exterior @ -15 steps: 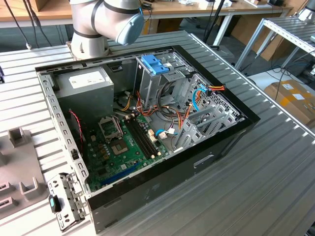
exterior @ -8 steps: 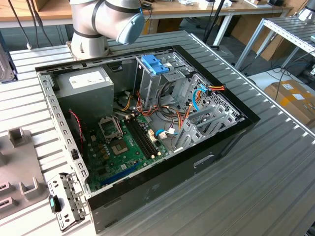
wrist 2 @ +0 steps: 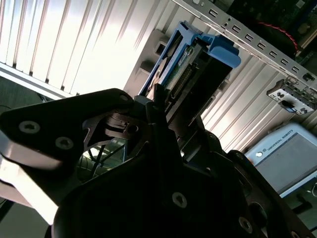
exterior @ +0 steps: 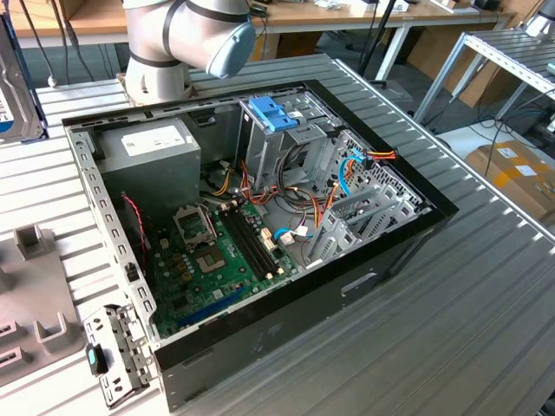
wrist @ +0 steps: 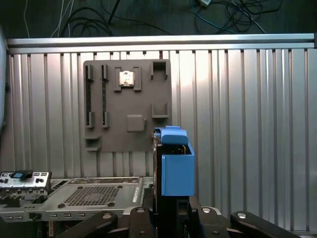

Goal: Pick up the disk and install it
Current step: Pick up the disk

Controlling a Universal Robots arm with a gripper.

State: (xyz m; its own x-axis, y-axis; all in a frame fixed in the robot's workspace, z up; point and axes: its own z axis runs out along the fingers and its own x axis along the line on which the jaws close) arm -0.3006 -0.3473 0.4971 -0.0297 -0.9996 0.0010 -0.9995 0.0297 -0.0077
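My gripper (wrist: 168, 210) is shut on the disk (wrist: 158, 168), which I see edge-on, standing upright above the ribbed metal table. A blue plastic carrier (wrist: 177, 168) wraps the disk's end. In the second wrist view the black fingers (wrist 2: 148, 124) clamp the disk (wrist 2: 198, 74) from both sides, and its connector edge and blue carrier tab (wrist 2: 220, 47) point away from the gripper. At the exterior view's left edge the disk (exterior: 17, 87) appears as a flat metal slab above the table, just left of the open computer case (exterior: 260, 217). Inside that case stands a metal drive cage with a blue plastic top (exterior: 273, 113).
A grey fixture plate (wrist: 126, 104) lies on the table beyond the disk. The case holds a grey power supply (exterior: 156, 143), a green motherboard (exterior: 217, 251) and loose cables (exterior: 303, 199). A small metal bracket with a blue tab (exterior: 113, 351) lies beside the case. The arm's base (exterior: 165, 43) stands behind the case.
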